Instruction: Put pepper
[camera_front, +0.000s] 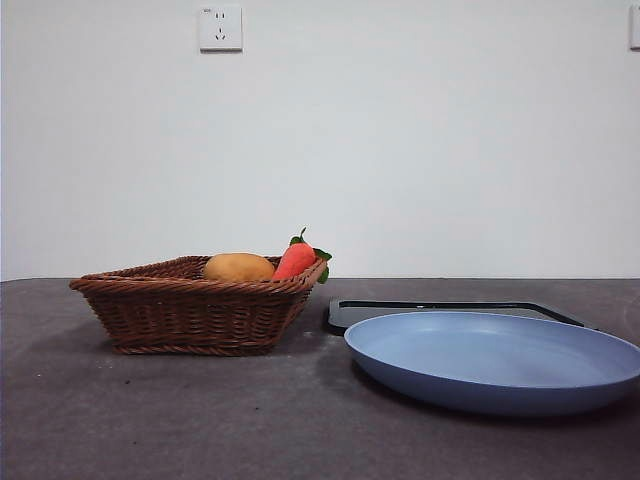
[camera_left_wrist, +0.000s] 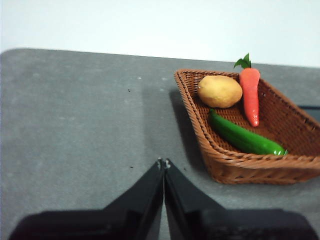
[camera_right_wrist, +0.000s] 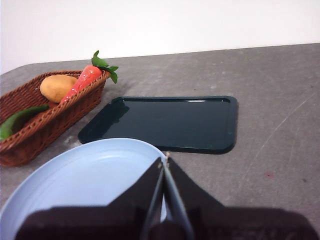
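Green pepper (camera_left_wrist: 245, 136) is lying slantwise in the wicker basket (camera_left_wrist: 200, 130) beside your left gripper (camera_left_wrist: 164, 163), fingers pressed together; your right gripper (camera_right_wrist: 164, 159), likewise closed, is hovering farther off, short of the blue plate (camera_right_wrist: 85, 180).

The left gripper (camera_left_wrist: 163, 163) hangs up high with its two black jaws pressed together. The right gripper (camera_right_wrist: 164, 160) hangs up high too, jaws pressed together.

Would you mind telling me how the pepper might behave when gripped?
The pepper looks glossy, so it may slip between the jaws. Long, slim and rounded, it would probably roll if nudged. It lies low in the basket, making a mid-body grasp likelier to hold.
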